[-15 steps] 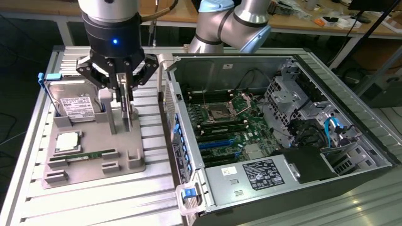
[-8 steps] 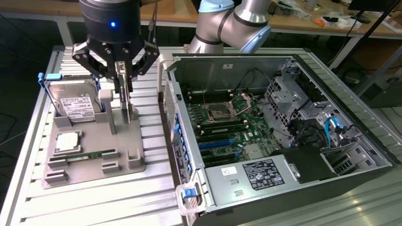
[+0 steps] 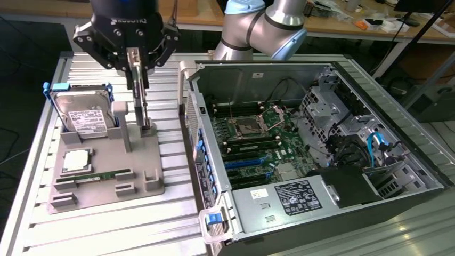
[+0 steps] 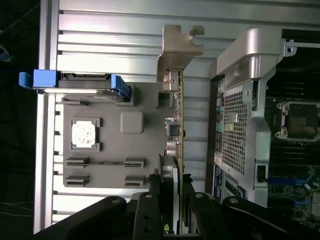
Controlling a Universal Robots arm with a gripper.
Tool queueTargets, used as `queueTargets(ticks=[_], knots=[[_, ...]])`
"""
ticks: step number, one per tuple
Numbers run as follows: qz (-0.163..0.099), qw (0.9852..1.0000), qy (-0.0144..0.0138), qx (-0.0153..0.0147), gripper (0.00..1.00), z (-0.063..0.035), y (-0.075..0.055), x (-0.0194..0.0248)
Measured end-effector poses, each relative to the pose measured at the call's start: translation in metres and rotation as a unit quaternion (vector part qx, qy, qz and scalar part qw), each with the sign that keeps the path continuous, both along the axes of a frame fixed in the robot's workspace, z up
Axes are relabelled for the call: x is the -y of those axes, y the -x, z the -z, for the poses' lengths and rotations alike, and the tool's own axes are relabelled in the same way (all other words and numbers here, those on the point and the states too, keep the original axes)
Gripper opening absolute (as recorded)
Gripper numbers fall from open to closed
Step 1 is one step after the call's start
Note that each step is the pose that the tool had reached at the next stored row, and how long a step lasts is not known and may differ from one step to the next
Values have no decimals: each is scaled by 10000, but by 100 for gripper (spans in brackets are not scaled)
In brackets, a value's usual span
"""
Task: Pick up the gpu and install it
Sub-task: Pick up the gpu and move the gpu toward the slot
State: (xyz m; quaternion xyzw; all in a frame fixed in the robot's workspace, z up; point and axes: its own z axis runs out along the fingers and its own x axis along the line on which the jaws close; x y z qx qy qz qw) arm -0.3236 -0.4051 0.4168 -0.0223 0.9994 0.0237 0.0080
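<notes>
My gripper [image 3: 136,68] hangs over the grey parts tray [image 3: 106,186] at the exterior view's left. It is shut on the gpu [image 3: 140,101], a thin dark card held upright and edge-on. The card's lower end is level with the tray's upright holder [image 3: 122,124]; I cannot tell whether it still touches it. In the wrist view the gpu [image 4: 175,115] runs as a narrow strip with its silvery bracket [image 4: 177,45] at the far end, and the gripper [image 4: 169,195] has a black finger [image 4: 150,192] pressed on each side of it.
The open computer case [image 3: 355,80] lies at the exterior view's right, motherboard [image 3: 256,144] facing up with blue slots [image 3: 245,160]. On the tray stand a hard drive [image 3: 85,114] in a blue frame, a processor [image 3: 76,160] and a green memory stick [image 3: 96,175]. The table top [image 3: 163,224] is ribbed aluminium.
</notes>
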Motion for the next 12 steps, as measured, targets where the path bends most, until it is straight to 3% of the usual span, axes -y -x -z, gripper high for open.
queueTargets(ticks=[12], knots=[[0,10000,3,0,27,-558,-1,-1]])
